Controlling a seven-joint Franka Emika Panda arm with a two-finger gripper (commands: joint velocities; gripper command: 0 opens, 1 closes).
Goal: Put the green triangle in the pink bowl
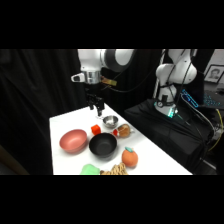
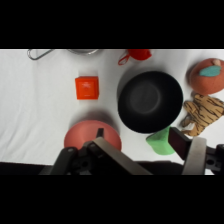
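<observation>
The green triangle (image 1: 91,169) lies at the table's front edge, a small bright green block in front of the pink bowl (image 1: 74,140) and the black bowl (image 1: 103,145). My gripper (image 1: 96,107) hangs above the back of the table, well away from the triangle. In the wrist view the green triangle (image 2: 160,141) sits just below the black bowl (image 2: 150,101), close to my right finger (image 2: 194,155). The pink bowl (image 2: 92,134) is partly hidden behind the linkage. My gripper (image 2: 137,140) is open and holds nothing.
A small silver bowl (image 1: 110,120) and a red-orange cube (image 1: 96,130) sit behind the black bowl. An orange round fruit toy (image 1: 130,158) and a tiger-striped toy (image 1: 116,171) lie front right. The table's right edge borders dark cloth (image 1: 165,125).
</observation>
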